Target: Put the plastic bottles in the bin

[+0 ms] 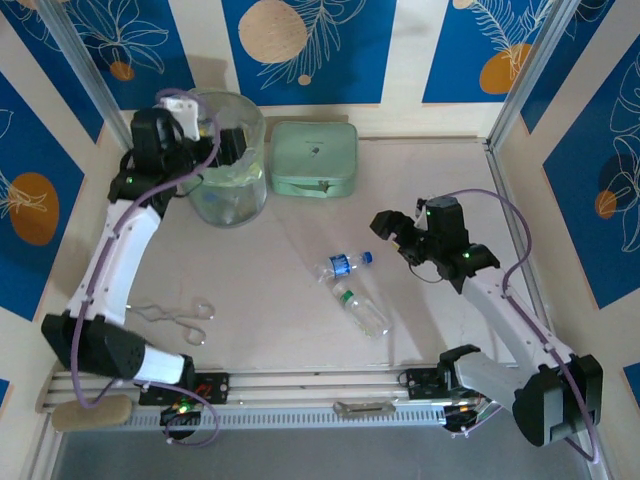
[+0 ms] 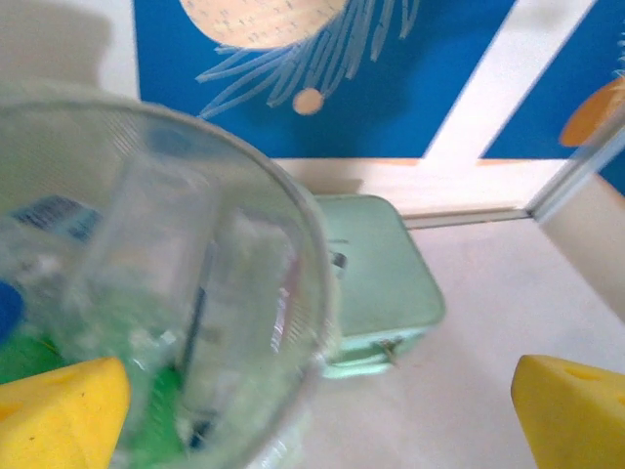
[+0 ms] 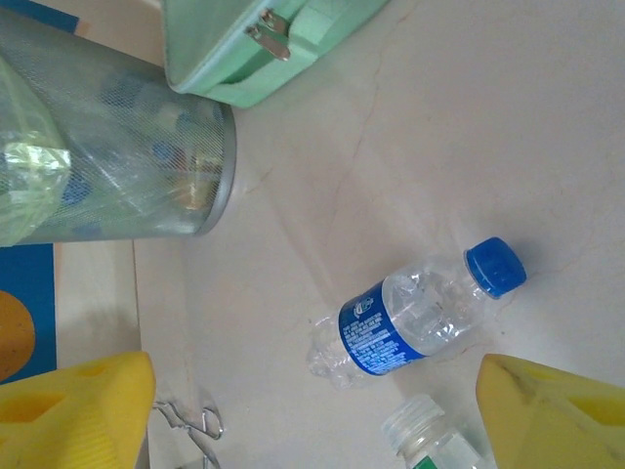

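With the left tool (image 2: pixel 317 415) spread empty over the round, bag-lined translucent bin (image 1: pixel 228 160), the released right tool (image 3: pixel 314 415) is best lowered squarely across the blue-capped clear plastic bottle (image 3: pixel 410 322) lying on the surface (image 3: pixel 488 117).

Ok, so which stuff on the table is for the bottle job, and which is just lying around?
For the job:
- the bin, partly filled
- the blue-capped bottle, lying on the table
- the white-capped bottle next to it

Just lying about:
- the mint-green case beside the bin
- the metal scissor-like tool
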`<state>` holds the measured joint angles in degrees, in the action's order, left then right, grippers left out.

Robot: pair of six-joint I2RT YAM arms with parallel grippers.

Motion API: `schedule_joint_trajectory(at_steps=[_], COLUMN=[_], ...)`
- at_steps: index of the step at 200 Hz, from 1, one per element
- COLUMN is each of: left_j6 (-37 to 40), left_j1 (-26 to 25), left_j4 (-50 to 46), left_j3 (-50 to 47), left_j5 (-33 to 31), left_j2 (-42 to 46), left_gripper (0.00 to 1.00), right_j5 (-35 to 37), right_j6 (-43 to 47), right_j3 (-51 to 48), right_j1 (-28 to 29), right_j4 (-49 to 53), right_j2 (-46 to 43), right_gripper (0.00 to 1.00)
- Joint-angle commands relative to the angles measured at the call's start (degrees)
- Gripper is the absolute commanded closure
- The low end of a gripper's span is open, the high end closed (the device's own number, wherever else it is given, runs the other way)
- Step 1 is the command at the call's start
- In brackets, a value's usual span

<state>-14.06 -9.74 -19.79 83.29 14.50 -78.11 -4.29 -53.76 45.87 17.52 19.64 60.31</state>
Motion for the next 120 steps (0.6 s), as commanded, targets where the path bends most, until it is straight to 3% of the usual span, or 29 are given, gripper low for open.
schedule_joint_trajectory(at_steps=[1, 48, 74, 120], left_j6=[-8.2, -12.26, -13.07, -20.9], left_j1=[-2.36, -8.96, -11.98, -15.66], left_j4=[11.29, 13.31, 13.18, 23.76], left_j3=[-10.06, -26.66, -33.83, -46.31], left_j5=[5.06, 2.11, -1.58, 0.18], left_j2=[5.98, 16.43, 20.51, 19.92], left_gripper=[0.0, 0.0, 0.0, 0.0], right_j5=[1.02, 1.58, 6.97, 11.09], right_j6=[-4.24, -8.06, -10.59, -17.42], right_j3=[-1.45, -0.75, -1.19, -4.05], right_j1=[1.79, 7.2, 11.89, 14.65], right_j4=[-2.69, -3.95, -3.77, -7.3], right_j2=[2.54, 11.43, 13.37, 17.14], right_gripper=[0.14, 0.14, 0.12, 0.11])
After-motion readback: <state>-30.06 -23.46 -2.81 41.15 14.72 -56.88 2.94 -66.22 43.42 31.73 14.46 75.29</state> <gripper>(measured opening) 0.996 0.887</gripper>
